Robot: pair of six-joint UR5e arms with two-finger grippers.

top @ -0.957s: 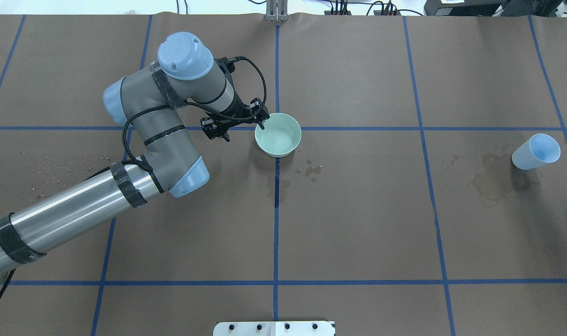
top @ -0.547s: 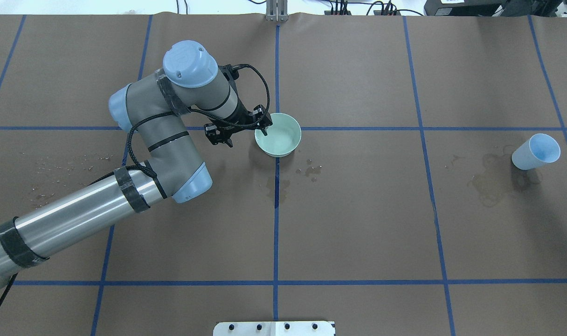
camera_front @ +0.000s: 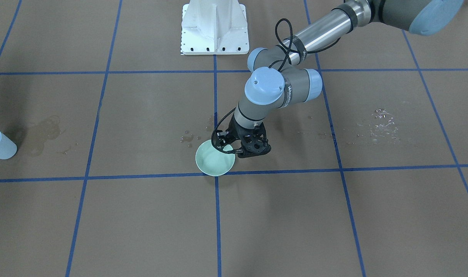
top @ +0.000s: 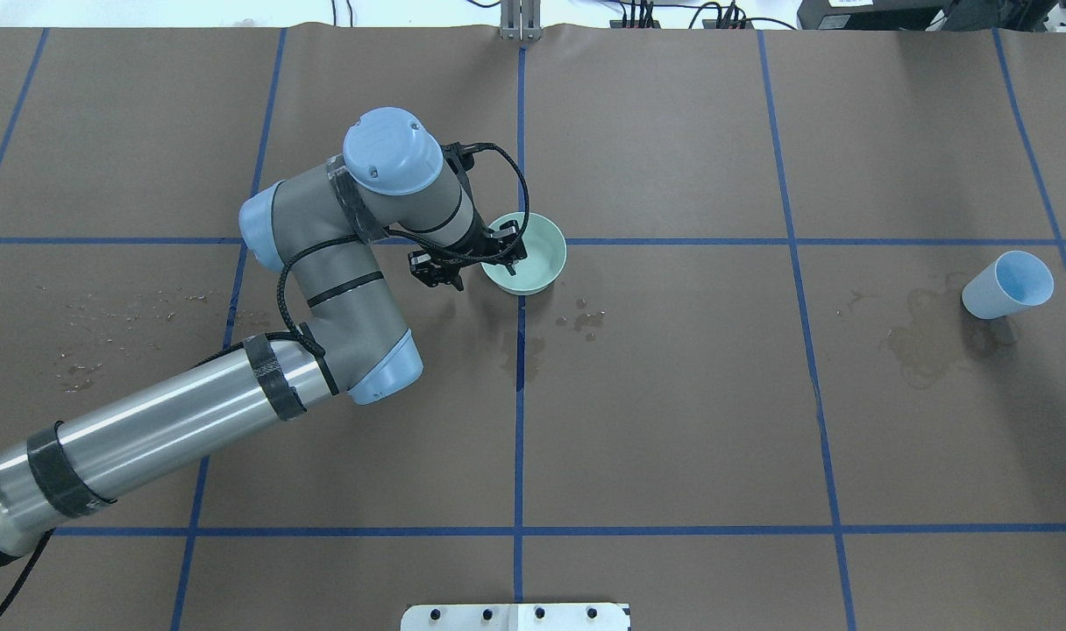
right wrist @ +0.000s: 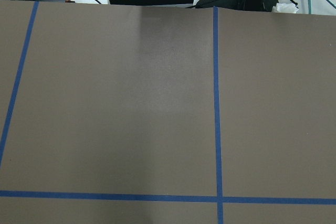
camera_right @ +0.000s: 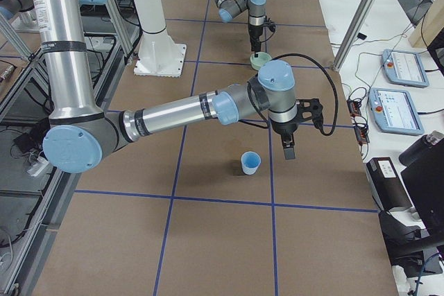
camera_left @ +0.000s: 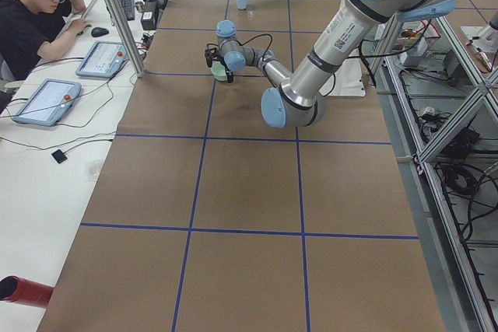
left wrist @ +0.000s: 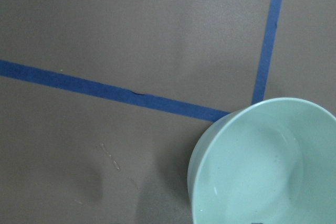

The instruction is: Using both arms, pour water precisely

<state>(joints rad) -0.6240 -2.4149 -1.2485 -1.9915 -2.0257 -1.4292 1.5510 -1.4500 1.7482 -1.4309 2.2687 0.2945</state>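
Left gripper [top: 472,262], fingers spread, straddles pale-green round bowl [top: 542,263] rim; light-blue plastic cup [top: 1006,285] well apart; right gripper [camera_right: 288,149] fingers' state indiscernible.

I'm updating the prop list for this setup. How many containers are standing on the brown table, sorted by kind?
Bowls: 1 (the mint-green bowl)
Cups: 1 (the light blue cup)
Total: 2
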